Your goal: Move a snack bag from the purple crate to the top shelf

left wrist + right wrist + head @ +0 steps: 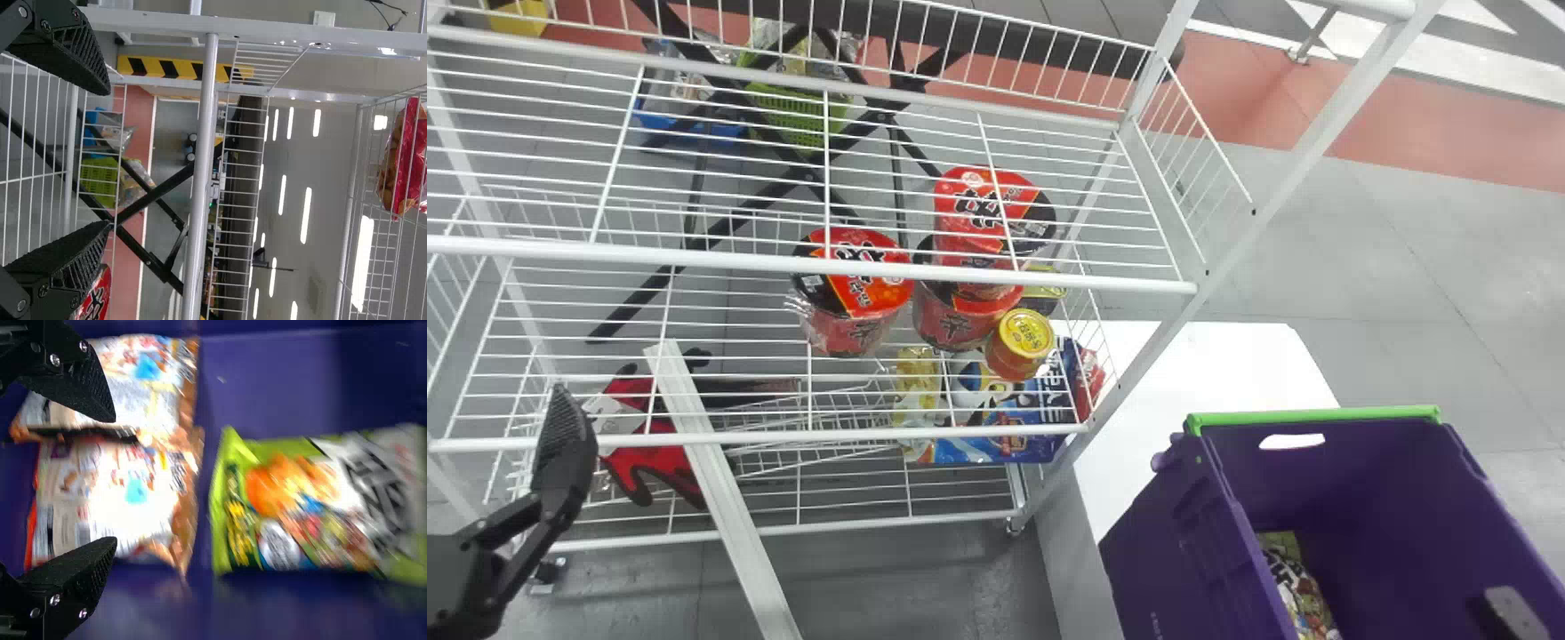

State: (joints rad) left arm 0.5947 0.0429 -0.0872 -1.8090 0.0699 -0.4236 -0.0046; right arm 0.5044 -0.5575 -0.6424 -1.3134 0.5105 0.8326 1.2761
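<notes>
Right pincer is spread above the pale snack bags in the purple crate. Green snack bag lies beyond its fingertips, long axis leading away from them. Left pincer, spread beside the rack, is farther off.

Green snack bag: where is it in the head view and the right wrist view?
Head view: lower right, the green snack bag is inside the purple crate, partly hidden by its side wall.
Right wrist view: beyond the open right gripper, beside two pale packs.
Shared landmark: the crate's purple interior around the bag.
</notes>
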